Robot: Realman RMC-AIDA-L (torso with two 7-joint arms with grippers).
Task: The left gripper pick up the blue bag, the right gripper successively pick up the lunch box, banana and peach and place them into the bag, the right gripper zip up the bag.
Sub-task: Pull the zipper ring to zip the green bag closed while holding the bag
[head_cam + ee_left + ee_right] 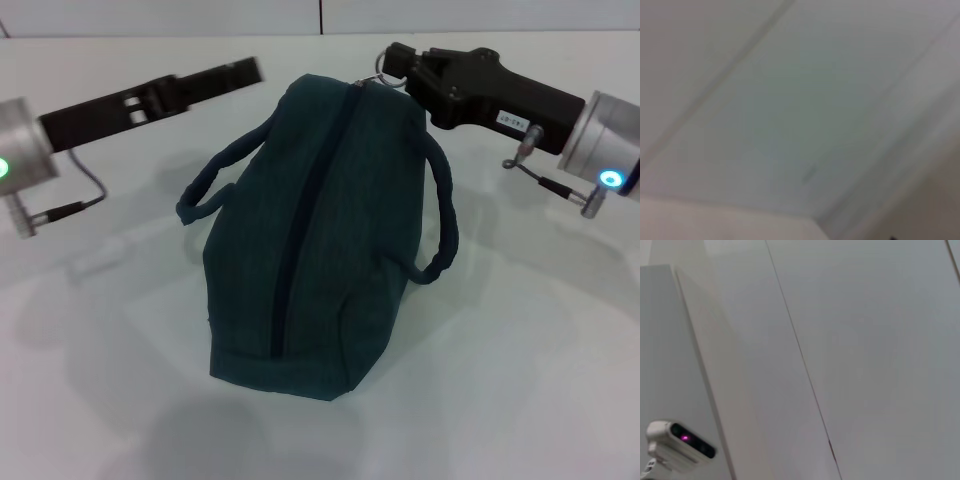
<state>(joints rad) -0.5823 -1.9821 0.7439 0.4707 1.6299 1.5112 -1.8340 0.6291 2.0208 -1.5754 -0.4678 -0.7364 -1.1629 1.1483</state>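
Here the soft fabric bag (310,240) is lying zipped, long axis running away; right claw (392,62) is pinching its zipper ring (381,72), left claw (245,70) empty, whether open or closed unreadable.

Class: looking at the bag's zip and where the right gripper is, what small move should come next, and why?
Probably the right gripper should let go of the metal zip ring and back away. The blue bag's zip looks shut along its whole length, the gripper sits at its far end, and no food is in sight.

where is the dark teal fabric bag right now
In the head view the dark teal fabric bag sits on the white table, centred between the arms, with the right gripper at its far zipper end and the left gripper just beyond its far left corner.
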